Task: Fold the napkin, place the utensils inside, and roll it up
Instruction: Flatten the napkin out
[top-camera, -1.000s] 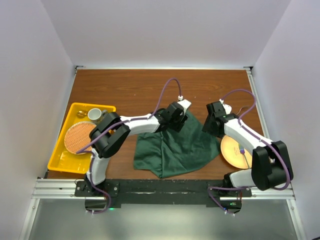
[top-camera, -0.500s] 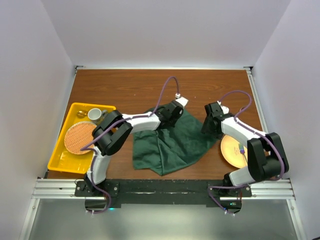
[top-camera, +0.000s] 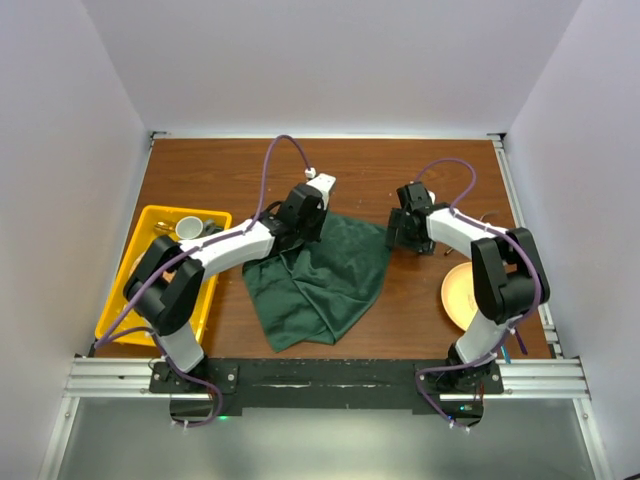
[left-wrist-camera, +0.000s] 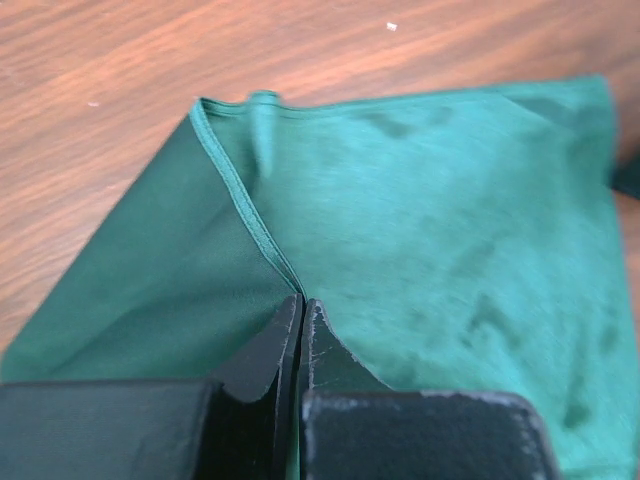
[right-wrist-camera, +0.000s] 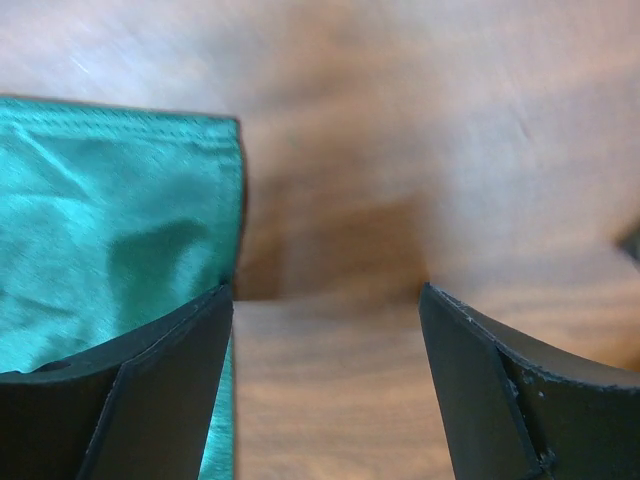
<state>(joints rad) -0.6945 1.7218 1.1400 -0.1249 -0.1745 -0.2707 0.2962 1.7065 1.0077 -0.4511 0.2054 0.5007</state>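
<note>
The dark green napkin (top-camera: 322, 275) lies rumpled on the wooden table (top-camera: 250, 170), a little left of the middle. It is not yet a neat fold: one layer is lapped over another, with a loose tongue reaching toward the near edge.

The left gripper (left-wrist-camera: 302, 305) sits at the napkin's far left corner. Its fingers are pressed together, and the stitched hem runs straight into the closed tips. It seems to have pinched that edge so the corner can be lifted and carried across, which is how a fold would be made.

The right gripper (right-wrist-camera: 325, 300) hangs just off the napkin's far right corner. Its fingers are spread wide, with only bare wood between them. One finger overlaps the cloth's edge but holds nothing. From this spot it could probably pin or take the opposite corner, keeping the fabric from dragging when the left side pulls.

An orange plate (top-camera: 458, 295) rests to the right, near the right arm's base and partly hidden by that arm. The utensils cannot be picked out with any certainty, so they may lie under the arm. They are not on the napkin, so the placing and rolling steps have not begun.

A yellow tray (top-camera: 126, 270) with a small cup (top-camera: 188, 228) stands at the far left, only a little apart from the cloth and out of the folding path.
</note>
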